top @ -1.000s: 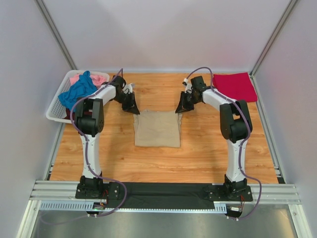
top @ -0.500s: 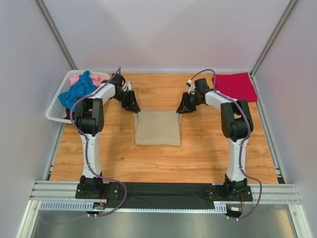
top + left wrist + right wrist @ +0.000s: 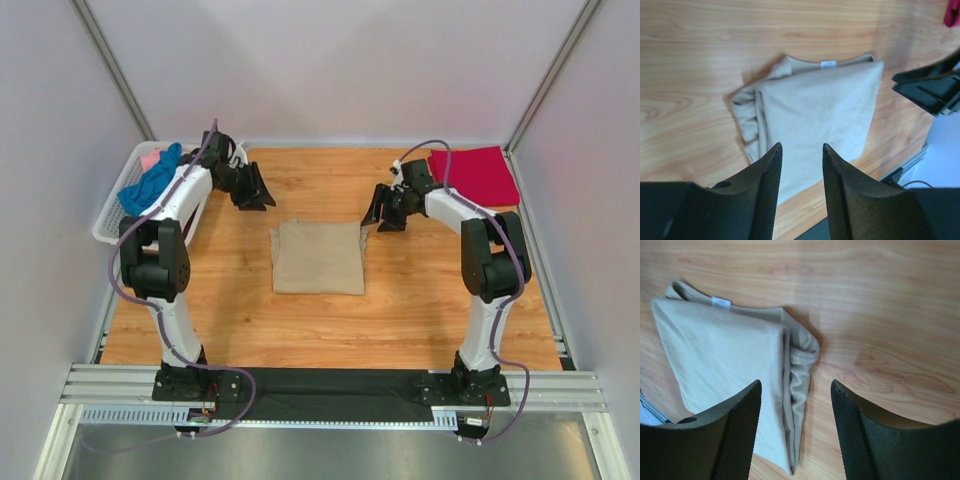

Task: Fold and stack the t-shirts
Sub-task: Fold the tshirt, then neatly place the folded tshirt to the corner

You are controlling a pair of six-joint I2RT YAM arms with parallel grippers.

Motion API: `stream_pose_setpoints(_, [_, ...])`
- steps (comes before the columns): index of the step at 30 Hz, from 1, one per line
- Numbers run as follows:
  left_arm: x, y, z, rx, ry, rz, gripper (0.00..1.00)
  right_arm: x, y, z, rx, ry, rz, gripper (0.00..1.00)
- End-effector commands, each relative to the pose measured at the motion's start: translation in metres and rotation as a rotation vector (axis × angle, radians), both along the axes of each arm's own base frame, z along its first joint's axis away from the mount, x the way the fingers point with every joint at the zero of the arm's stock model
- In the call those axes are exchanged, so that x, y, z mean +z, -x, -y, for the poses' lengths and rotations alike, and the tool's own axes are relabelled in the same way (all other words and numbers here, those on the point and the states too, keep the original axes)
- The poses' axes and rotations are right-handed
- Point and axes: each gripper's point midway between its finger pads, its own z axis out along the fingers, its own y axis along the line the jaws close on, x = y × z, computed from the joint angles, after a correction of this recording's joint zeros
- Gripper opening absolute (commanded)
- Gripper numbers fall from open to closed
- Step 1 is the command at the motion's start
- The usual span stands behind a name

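1. At the far left, a white lattice basket (image 3: pixel 108 222) stands at the edge of the wooden worktop (image 3: pixel 420 300). A blue t-shirt (image 3: pixel 150 182) lies crumpled in it. A pink t-shirt (image 3: pixel 150 157) shows behind the blue one at the basket's far end.
2. The left hand (image 3: pixel 254 190) hangs just right of the basket over bare wood, apart from the cloth in the middle. In its wrist view the two black fingers (image 3: pixel 765 190) stand parted with only the scene below showing in the gap: unclenched and empty.
3. The tan t-shirt (image 3: pixel 318 257) lies flat in the middle of the worktop, between the two arms, folded to a rough square. The wrist views show its top face smooth and the layers bunched and wrinkled along one side fold.
4. A small white tag (image 3: pixel 828 63) sits at the neckline on the tan t-shirt's far edge, and it also shows in the right wrist view. Whatever is printed on it is too small to read.
5. The right hand (image 3: pixel 386 213) hovers near the tan t-shirt's far right corner, not touching it. Its fingers (image 3: pixel 740 435) are spread wide and hold nothing.
6. The red t-shirt (image 3: pixel 476 173) lies folded flat in the far right corner of the worktop, well apart from the tan one.
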Motion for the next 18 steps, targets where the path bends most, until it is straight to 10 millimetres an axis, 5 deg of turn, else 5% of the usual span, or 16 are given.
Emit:
stream_pose_setpoints(1, [0.006, 0.027, 0.031, -0.094, 0.057, 0.018, 0.45, -0.002, 0.008, -0.006, -0.006, 0.009, 0.016, 0.59])
stream_pose_setpoints(7, [-0.028, 0.062, 0.064, -0.17, 0.057, -0.053, 0.44, -0.025, 0.015, -0.027, 0.046, -0.009, 0.004, 0.61])
stream_pose_setpoints(12, [-0.063, 0.073, 0.049, -0.161, -0.037, -0.123, 0.44, -0.029, 0.01, -0.038, 0.072, -0.058, 0.035, 0.6])
stream_pose_setpoints(18, [-0.086, 0.078, 0.035, -0.138, -0.101, -0.178, 0.45, -0.036, 0.01, -0.044, 0.132, -0.104, 0.057, 0.46])
